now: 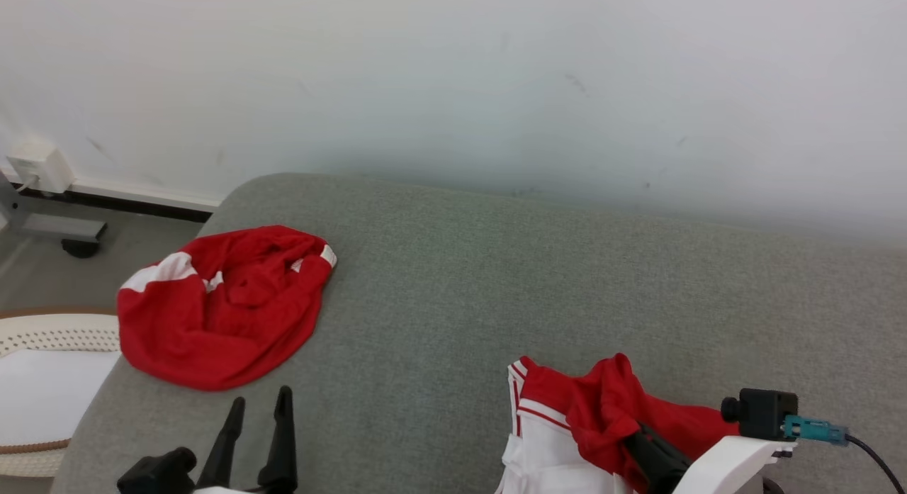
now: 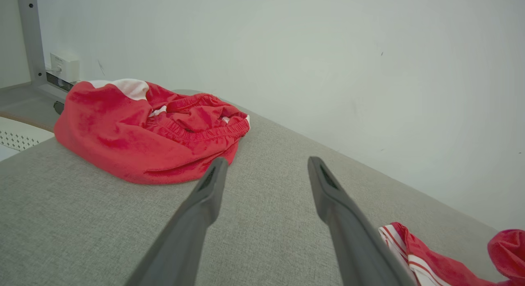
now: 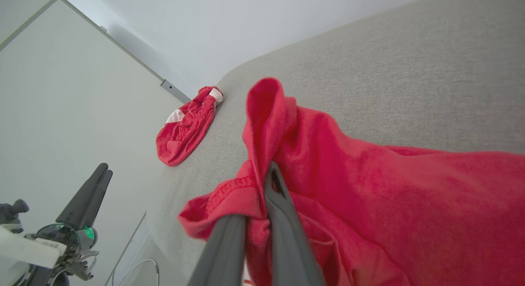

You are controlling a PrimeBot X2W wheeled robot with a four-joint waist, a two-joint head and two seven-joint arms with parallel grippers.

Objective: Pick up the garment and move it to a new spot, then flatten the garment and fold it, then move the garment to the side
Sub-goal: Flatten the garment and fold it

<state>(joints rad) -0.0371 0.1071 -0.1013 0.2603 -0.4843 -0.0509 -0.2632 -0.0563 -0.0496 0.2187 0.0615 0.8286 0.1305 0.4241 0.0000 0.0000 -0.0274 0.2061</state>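
The garment (image 1: 602,402), red with white striped panels, lies bunched at the near right of the grey cushioned surface (image 1: 496,281). My right gripper (image 3: 264,183) is shut on a red fold of it, and the cloth drapes over both fingers; in the head view the gripper (image 1: 641,437) is half buried in the fabric. The garment's striped edge (image 2: 404,247) shows at the lower right of the left wrist view. My left gripper (image 1: 258,405) hovers open at the near left, nothing between its fingers (image 2: 209,187), pointing towards a second crumpled red and white garment (image 1: 220,310).
The second red garment (image 2: 143,130) sits near the surface's far left corner (image 3: 186,126). A white perforated basket (image 1: 49,334) stands on the floor beyond the left edge. A pale wall runs behind, with a white box (image 1: 39,164) on it.
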